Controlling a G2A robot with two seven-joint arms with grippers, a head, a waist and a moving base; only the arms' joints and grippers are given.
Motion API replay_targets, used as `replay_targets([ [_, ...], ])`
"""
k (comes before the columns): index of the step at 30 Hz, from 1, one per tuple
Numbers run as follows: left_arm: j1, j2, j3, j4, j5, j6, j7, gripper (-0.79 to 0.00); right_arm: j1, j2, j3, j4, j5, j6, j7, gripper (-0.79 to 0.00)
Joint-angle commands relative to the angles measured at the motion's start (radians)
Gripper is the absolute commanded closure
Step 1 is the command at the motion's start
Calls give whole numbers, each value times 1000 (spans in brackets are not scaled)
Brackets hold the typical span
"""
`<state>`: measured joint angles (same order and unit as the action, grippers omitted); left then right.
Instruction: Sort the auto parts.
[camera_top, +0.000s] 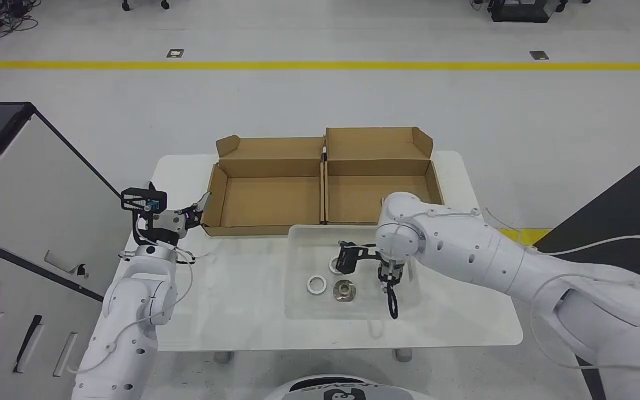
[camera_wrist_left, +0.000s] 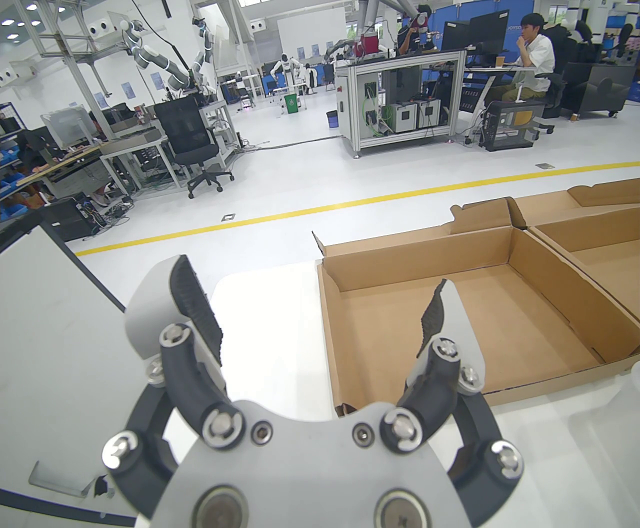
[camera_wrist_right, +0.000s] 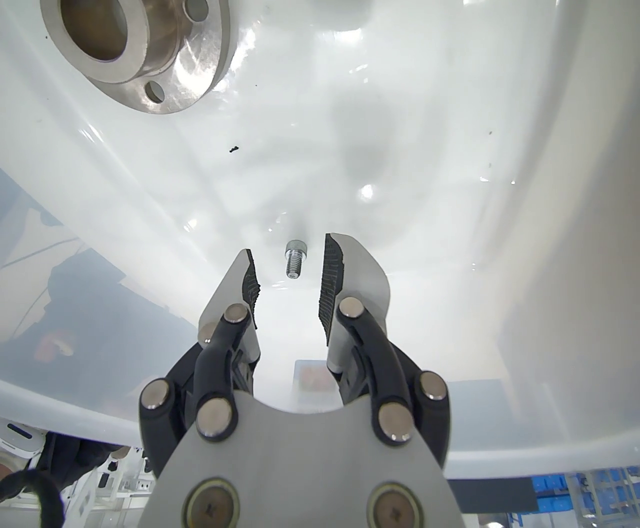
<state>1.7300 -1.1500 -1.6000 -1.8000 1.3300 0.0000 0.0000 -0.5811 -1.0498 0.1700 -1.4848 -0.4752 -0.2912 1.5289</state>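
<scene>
right gripper (camera_wrist_right: 289, 250): fingers spread, gripping nothing. a bolt (camera_wrist_right: 295, 260) lies on the floor of the white tray (camera_wrist_right: 450, 150), in the gap between the two fingertips and touching neither. its head points away from the wrist. the bolt is small and bright silver, with a round cap head and a short threaded shank.

we note a metal flange (camera_wrist_right: 170, 85) farther off on the same tray floor, a grey disc with bolt holes around a brass-toned bore.

in the top view the tray sits at lower centre of the frame. the flange and a white ring (camera_top: 316, 285) lie just beside each other, left of the right gripper.

left gripper (camera_wrist_left: 315, 295): fingers spread wide, empty, above the bench (camera_wrist_left: 270, 340) beside the left cardboard box (camera_wrist_left: 500, 325).
</scene>
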Motion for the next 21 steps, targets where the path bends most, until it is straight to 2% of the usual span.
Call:
replay_targets([
  [1, 0, 0, 0, 0, 0, 0, 0, -785, -1, -1, 0, 3, 0, 2, 2, -265],
  [4, 0, 0, 0, 0, 0, 0, 0, -785, -3, -2, 0, 8, -4, 6, 6, -206],
  [5, 0, 0, 0, 0, 0, 0, 0, -785, -3, -3, 0, 11, -5, 7, 7, -139],
  [6, 0, 0, 0, 0, 0, 0, 0, -785, -3, -4, 0, 12, -6, 7, 7, -18],
  [7, 0, 0, 0, 0, 0, 0, 0, -785, -3, -5, 0, 14, -5, 7, 7, 0],
  [15, 0, 0, 0, 0, 0, 0, 0, -785, 28, 5, 22, -18, 42, 19, 7, 0],
  [21, 0, 0, 0, 0, 0, 0, 0, -785, 72, 59, 107, -166, 141, 51, 7, 0],
])
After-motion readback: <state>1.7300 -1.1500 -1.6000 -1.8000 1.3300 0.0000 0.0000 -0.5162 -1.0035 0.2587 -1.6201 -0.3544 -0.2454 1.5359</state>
